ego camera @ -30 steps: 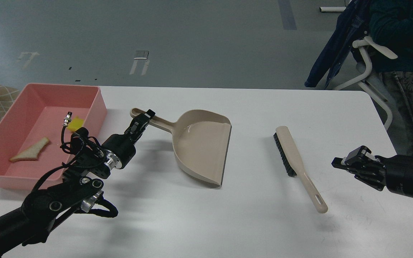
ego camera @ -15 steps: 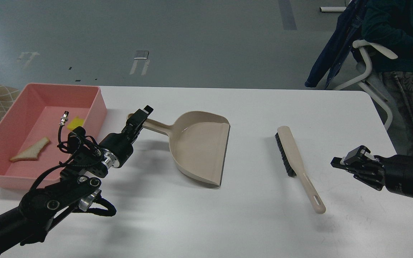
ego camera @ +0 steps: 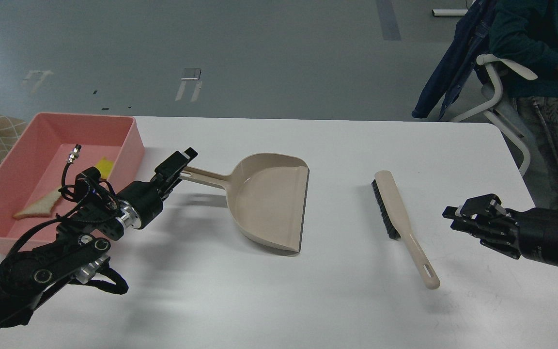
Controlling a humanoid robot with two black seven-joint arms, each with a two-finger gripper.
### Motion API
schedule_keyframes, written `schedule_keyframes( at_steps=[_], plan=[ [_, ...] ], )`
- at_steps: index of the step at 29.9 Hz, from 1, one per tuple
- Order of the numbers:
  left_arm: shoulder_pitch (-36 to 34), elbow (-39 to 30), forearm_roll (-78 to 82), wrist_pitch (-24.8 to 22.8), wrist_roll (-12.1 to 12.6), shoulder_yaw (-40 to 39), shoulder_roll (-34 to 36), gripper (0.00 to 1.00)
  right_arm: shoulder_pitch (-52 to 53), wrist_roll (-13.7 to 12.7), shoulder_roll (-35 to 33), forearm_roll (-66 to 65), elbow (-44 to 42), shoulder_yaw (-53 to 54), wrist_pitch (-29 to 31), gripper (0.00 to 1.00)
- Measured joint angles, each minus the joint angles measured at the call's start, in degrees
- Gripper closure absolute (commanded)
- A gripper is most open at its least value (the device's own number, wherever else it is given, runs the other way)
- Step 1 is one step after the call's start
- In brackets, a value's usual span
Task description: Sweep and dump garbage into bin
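The pink bin (ego camera: 131, 138) stands at the table's left edge. In it lie the yellow sponge chunk (ego camera: 105, 167) and the white bread slice (ego camera: 37, 207), both partly hidden by my left arm. The beige dustpan (ego camera: 269, 201) lies flat and empty at mid-table, handle pointing left. My left gripper (ego camera: 178, 162) is at the tip of that handle; it is dark and seen from behind, so its fingers cannot be told apart. The beige brush (ego camera: 397, 213) lies on the table to the right. My right gripper (ego camera: 455, 216) is slightly open and empty, to the right of the brush.
A seated person and a white chair (ego camera: 499, 77) are beyond the table's far right corner. Grey floor lies beyond the table's far edge (ego camera: 308, 120).
My left arm has drawn back to the left, from over the dustpan handle to its tip. The handle has swung toward me and the pan shifted slightly left. The right gripper barely moved.
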Motion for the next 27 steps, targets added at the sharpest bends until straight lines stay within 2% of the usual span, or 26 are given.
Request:
schedule_keyframes(
  at_steps=[6, 7, 8, 10, 15, 19, 22, 27],
  plan=[
    [0.43, -0.79, 0.28, -3.22, -0.08, 0.82, 2.67, 0.02, 0.00, 0.00, 0.16, 0.02, 0.02, 0.23, 0.00, 0.37],
    [0.66, -1.19, 0.31, -3.68, -0.09, 1.23, 3.26, 0.02, 0.00, 0.00, 0.16, 0.03, 0.01, 0.23, 0.00, 0.32],
    [0.82, -1.57, 0.32, -3.97, -0.09, 1.58, 3.81, 0.02, 0.00, 0.00, 0.17, 0.08, -0.01, 0.23, -0.04, 0.22],
    [1.26, -2.52, 0.36, -4.39, -0.09, 2.14, 4.99, 0.02, 0.00, 0.00, 0.17, 0.13, -0.06, 0.25, -0.10, 0.12],
    [2.82, -5.48, 0.38, -6.48, -0.20, 2.64, 8.84, 0.02, 0.00, 0.00, 0.17, 0.25, -0.16, 0.32, -0.25, 0.06],
    [4.01, -9.01, 0.37, -10.14, -0.99, 2.26, 15.24, 0.02, 0.00, 0.00, 0.16, 0.53, -0.24, 0.48, -0.56, 0.03],
    [4.29, -11.31, 0.07, -13.29, -2.90, 1.85, 20.13, 0.02, 0.00, 0.00, 0.11, 0.67, -0.35, 1.00, -0.94, 0.02],
    [4.29, -13.93, -2.03, -21.24, -7.53, -1.93, 27.89, 0.02, 0.00, -0.07, 0.08, 0.96, -0.54, 3.39, -1.12, 0.00]
  ],
)
